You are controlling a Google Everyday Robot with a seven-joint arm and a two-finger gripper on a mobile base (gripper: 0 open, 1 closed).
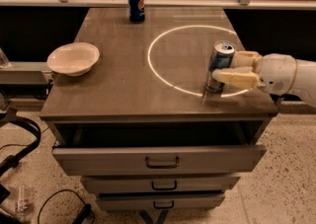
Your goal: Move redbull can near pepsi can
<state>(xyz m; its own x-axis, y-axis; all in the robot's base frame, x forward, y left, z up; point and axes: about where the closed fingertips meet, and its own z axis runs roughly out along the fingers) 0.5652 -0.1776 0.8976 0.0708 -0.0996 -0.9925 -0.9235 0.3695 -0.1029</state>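
The redbull can [220, 56], slim, silver and blue, stands on the table's [123, 90] right side, on the edge of a bright light ring. My gripper [223, 68] reaches in from the right and is closing on the can: the near finger [236, 78] lies across its front and the far finger [247, 59] is behind it. The can still rests on the table. The pepsi can [136, 4], dark blue with a round logo, stands upright at the table's far edge, well away to the upper left.
A white bowl [73, 58] sits at the table's left edge. The top drawer [158, 158] below the tabletop is pulled out. A shelf rail [158, 1] runs behind the table. Cables [19, 149] lie on the floor at the left.
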